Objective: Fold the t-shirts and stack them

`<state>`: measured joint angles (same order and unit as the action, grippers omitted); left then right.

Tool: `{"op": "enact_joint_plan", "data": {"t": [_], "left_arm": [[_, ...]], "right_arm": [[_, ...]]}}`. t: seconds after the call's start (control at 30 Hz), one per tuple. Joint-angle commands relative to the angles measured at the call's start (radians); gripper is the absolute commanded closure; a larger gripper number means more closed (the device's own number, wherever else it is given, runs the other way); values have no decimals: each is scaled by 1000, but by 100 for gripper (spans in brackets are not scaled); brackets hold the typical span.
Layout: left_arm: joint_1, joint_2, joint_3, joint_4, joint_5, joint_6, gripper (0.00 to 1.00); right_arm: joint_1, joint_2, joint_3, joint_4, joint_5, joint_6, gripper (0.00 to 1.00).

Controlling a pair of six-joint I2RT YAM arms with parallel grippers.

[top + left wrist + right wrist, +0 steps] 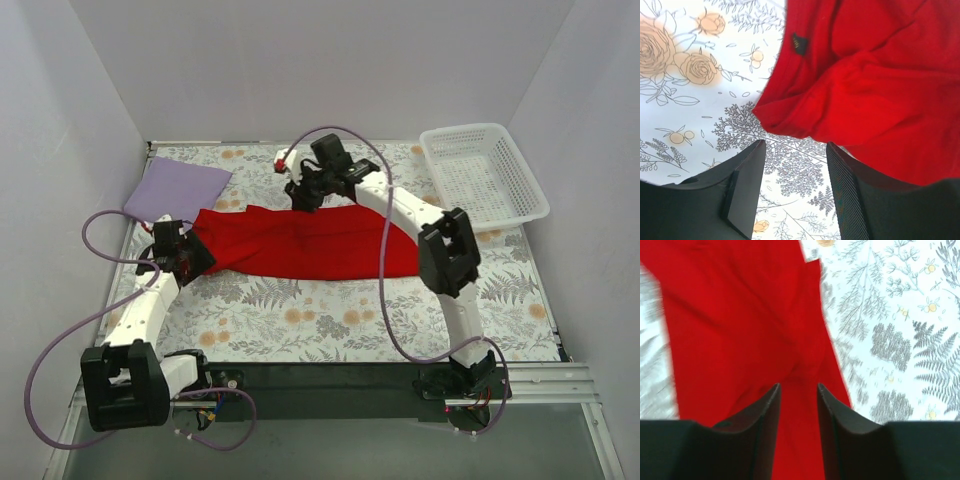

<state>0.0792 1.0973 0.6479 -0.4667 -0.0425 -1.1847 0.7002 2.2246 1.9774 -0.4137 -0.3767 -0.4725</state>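
Observation:
The red t-shirt (310, 245) lies in a long, rumpled band across the middle of the table. Behind its left end, the lilac t-shirt (175, 187) rests folded at the back left. My left gripper (185, 250) sits at the red shirt's left end. In the left wrist view my left gripper (795, 150) is open with only the floral cloth between its fingers, and the red shirt (880, 90) starts just past the tips. My right gripper (305, 195) hovers over the shirt's back edge. In the right wrist view my right gripper (799, 387) is open above the red fabric (740, 330), gripping nothing.
A white lattice basket (485, 175) stands at the back right corner. The floral tablecloth (330, 320) covers the table, bare in front of the red shirt. White walls close in the back and both sides. A purple cable (385, 260) loops over the right arm.

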Motion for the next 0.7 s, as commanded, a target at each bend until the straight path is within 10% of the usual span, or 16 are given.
{"op": "enact_joint_plan", "data": {"t": [0.0,0.33,0.67], "left_arm": [[17,42,30,14,41,25,49],[21,125,88,23,41,115,51],[21,98,162,-53,20,183,54]], "right_arm": [[-30,-195,-154,-135,-247,-98,56],[-80,-630,-733,-157,-283,-206,53],[-488,-844,-975,-232,-387,-242,54]]}}
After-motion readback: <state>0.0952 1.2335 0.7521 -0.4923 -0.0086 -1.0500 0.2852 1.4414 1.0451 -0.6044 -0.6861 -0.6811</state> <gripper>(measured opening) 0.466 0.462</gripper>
